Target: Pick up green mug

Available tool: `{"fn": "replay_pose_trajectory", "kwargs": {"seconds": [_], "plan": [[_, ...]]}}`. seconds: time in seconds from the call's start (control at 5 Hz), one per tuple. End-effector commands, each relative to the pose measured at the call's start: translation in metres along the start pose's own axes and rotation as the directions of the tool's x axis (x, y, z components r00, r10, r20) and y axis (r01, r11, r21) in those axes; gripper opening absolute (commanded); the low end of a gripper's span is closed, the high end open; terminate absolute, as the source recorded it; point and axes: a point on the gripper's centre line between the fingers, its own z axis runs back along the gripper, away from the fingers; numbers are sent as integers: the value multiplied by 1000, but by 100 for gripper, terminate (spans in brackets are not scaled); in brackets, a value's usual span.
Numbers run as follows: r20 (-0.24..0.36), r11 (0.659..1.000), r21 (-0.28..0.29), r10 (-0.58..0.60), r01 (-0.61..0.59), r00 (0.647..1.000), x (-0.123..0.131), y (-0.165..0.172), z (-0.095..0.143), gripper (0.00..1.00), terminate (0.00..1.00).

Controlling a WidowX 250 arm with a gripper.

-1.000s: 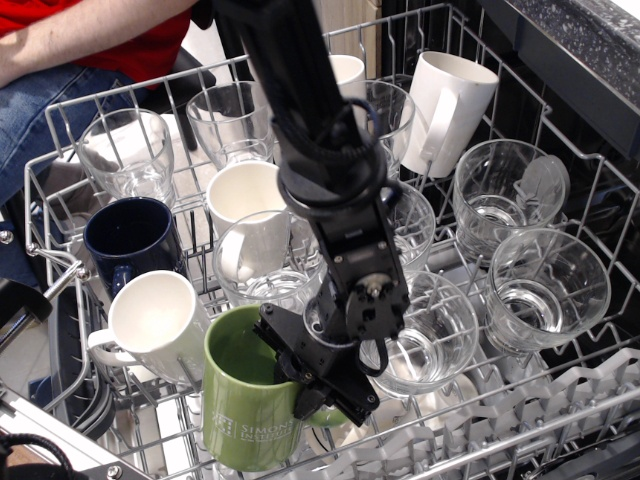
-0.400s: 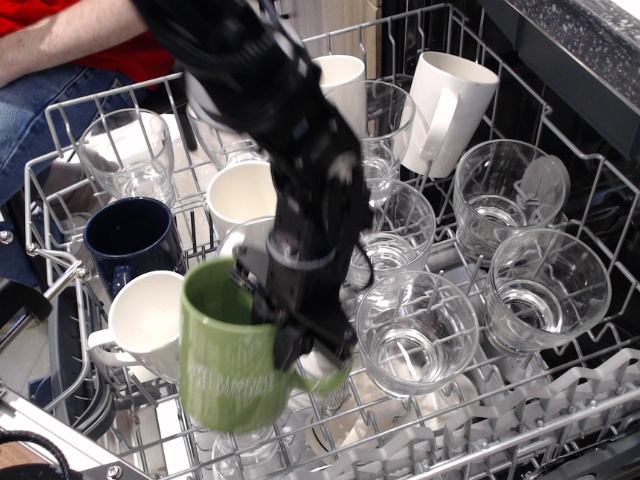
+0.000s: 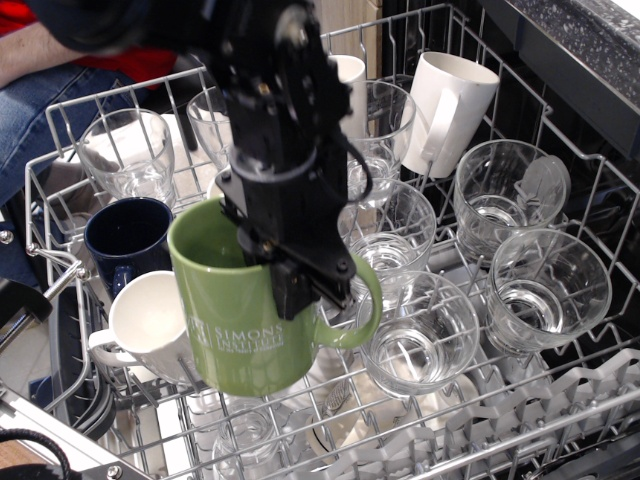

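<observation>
One large glossy olive-green ceramic mug [image 3: 250, 310] with white "Simons Institute" lettering hung in the air above the front left part of the wire dishwasher rack [image 3: 560, 420], clear of the tines and of the crockery beneath it. The black pincer [image 3: 300, 270] was clamped on the mug's rim on the side where the green loop handle [image 3: 355, 310] sat, one finger reaching inside the cup and the other pressing the outer wall just above the handle. The mug's long axis stood nearly upright, mouth up, tipped slightly toward the camera, and the cup body hung below and to the left of the pincer, so its weight pulled off to one side of the grip.

Under the mug sat a plain white ceramic mug [image 3: 150, 320], with a dark navy mug [image 3: 130, 235] just behind that, and clear drinking glasses [image 3: 545, 285] filled the right half of the rack. Judged from this, the pick looked essentially made; any further lift would want to go straight up, since a one-sided rim grip could let the mug swing or slip.
</observation>
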Motion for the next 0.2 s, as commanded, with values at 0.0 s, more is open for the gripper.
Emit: {"fn": "replay_pose_trajectory", "kwargs": {"seconds": [0.0], "plan": [[64, 996, 6, -86, 85, 994, 9, 1, 55, 0, 100]]}}
